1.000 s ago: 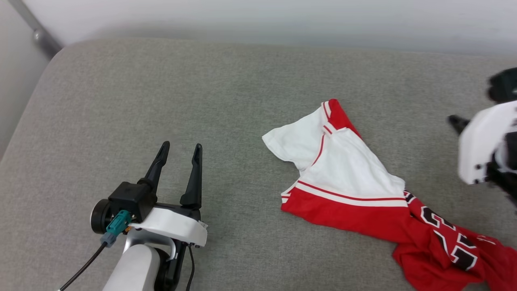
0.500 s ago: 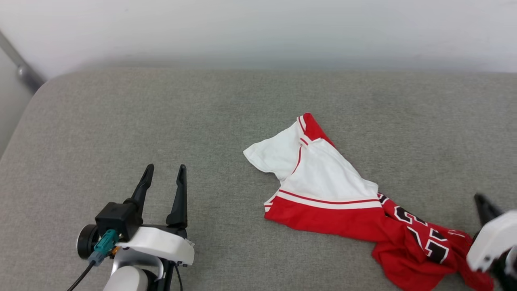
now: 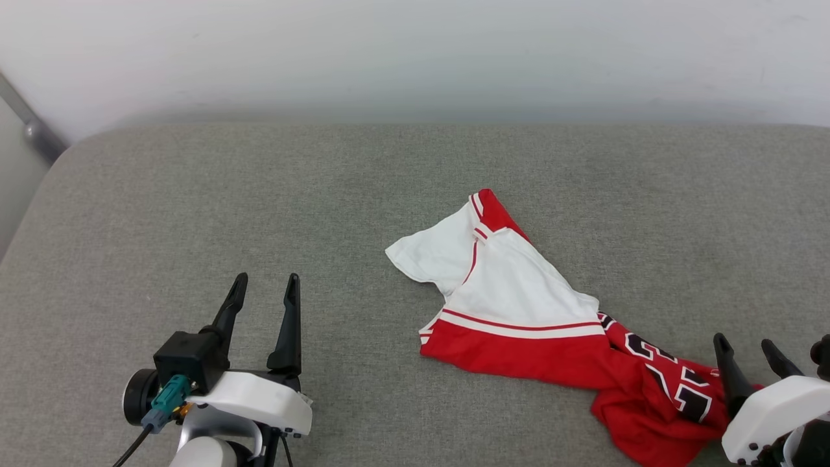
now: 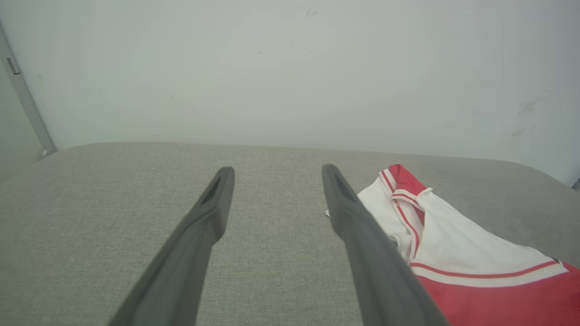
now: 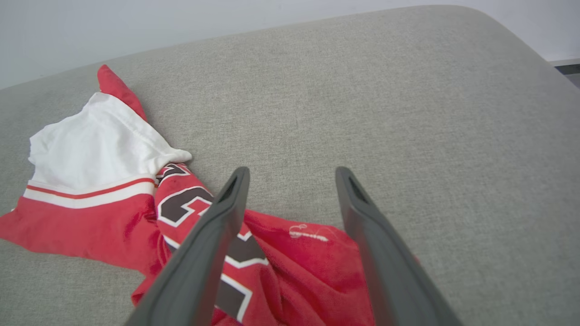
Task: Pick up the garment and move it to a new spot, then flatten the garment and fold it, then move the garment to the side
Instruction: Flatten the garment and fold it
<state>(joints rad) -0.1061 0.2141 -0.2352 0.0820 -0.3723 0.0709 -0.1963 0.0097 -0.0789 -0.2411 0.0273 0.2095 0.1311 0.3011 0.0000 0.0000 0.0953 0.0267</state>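
Now | shirt (image 3: 519, 305) rumpled centre-right on cushion (image 3: 259, 194) | left gripper (image 3: 267, 280) lower left, fingers spread, empty | right gripper (image 3: 744, 342) lower right, fingers spread, empty

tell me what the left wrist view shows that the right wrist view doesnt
Left wrist view, not the right: the left gripper, open with nothing between its fingers, and a grey metal strip at the view's left edge.

Right wrist view, not the left: the right gripper, open, its fingers over the crumpled red end of the garment, where the black, white-outlined number shows.

Both: the garment's white sleeve part and red-and-white stripe, lying on the grey cushion, with pale wall behind.
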